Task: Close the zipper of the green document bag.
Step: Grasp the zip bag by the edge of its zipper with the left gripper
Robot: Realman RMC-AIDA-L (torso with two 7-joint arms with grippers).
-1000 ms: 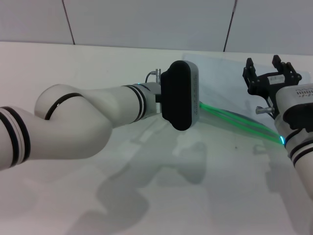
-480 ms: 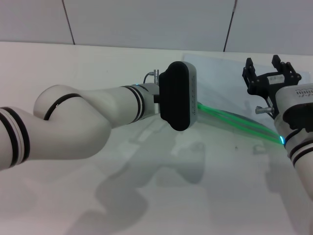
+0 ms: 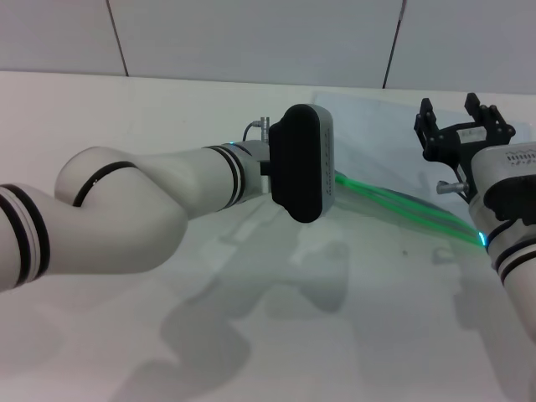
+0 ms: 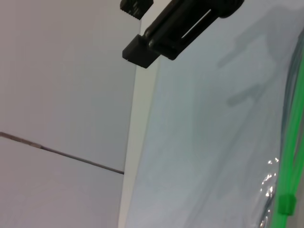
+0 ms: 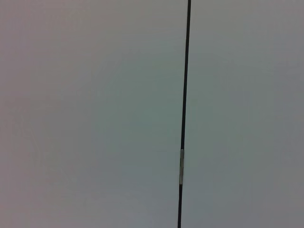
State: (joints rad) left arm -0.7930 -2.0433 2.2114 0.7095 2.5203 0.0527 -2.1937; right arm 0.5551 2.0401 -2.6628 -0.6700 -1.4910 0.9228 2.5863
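Left arm edged left; green document bag (image 3: 377, 142) flat on white table (image 3: 167, 109).

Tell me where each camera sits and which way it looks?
Head view: on the robot's head, looking down at the table; shows the left arm reaching across, the right tool raised on the right, the bag and its zipper.
Left wrist view: on the left arm, looking along the bag and zipper toward the wall; the right tool's fingers show.
Right wrist view: on the right arm, facing the wall's seam; no body shows.
Shared: head and left wrist views both show the bag.
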